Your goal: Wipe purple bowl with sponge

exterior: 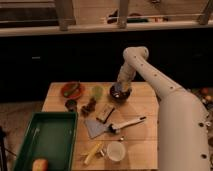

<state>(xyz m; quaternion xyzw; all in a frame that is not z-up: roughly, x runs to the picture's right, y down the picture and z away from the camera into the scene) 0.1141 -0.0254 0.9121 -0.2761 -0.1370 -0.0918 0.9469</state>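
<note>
The purple bowl (121, 94) stands at the back middle of the wooden table (145, 145), dark and glossy. My white arm reaches in from the right and bends down over it. My gripper (119, 89) is right above or inside the bowl's mouth and covers most of its inside. The sponge is hidden; I cannot see it in or near the bowl.
An orange plate (71, 89) and a green cup (97, 91) stand left of the bowl. A small dark cup (71, 104), a tan-and-dark block (105, 113), a spatula (114, 126) and a white cup (116, 151) lie in front. A green bin (47, 137) sits at the front left.
</note>
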